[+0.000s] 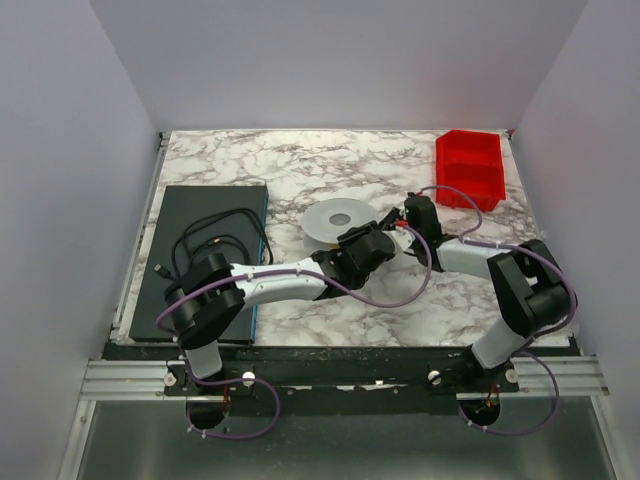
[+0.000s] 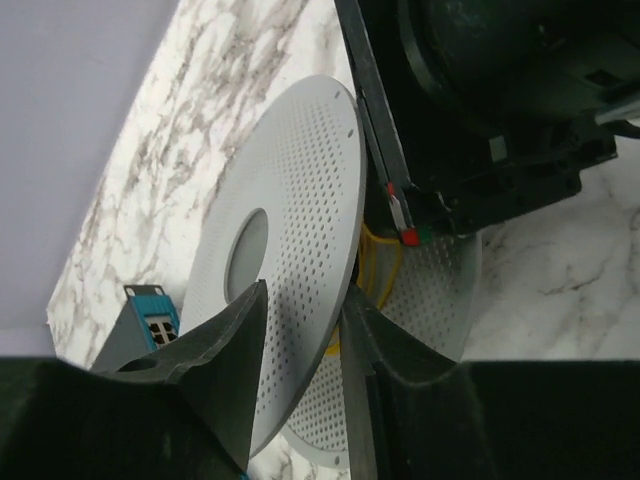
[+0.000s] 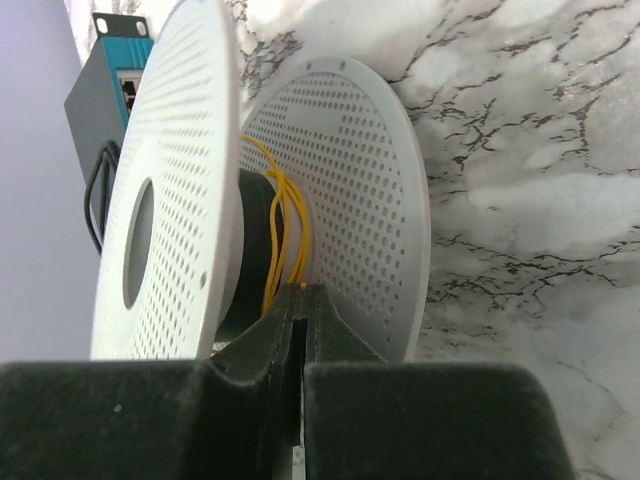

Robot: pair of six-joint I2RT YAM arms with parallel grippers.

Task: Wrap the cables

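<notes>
A white perforated spool [image 1: 337, 219] lies mid-table, with two discs and a dark core. Thin yellow cable [image 3: 283, 230] runs between the discs round the core; it also shows in the left wrist view [image 2: 385, 265]. My left gripper [image 2: 305, 315] is opening around the rim of the spool's upper disc [image 2: 290, 240], one finger on each side. My right gripper [image 3: 301, 290] is shut on the yellow cable, tips pushed between the two discs [image 3: 350, 210]. In the top view both grippers meet at the spool's right edge: left gripper [image 1: 365, 243], right gripper [image 1: 400, 222].
A red bin [image 1: 470, 168] stands at the back right. A dark teal-edged box [image 1: 205, 225] with black cords on it lies at the left; it also shows in the right wrist view [image 3: 105, 80]. Purple hoses loop across the marble table [image 1: 270, 165].
</notes>
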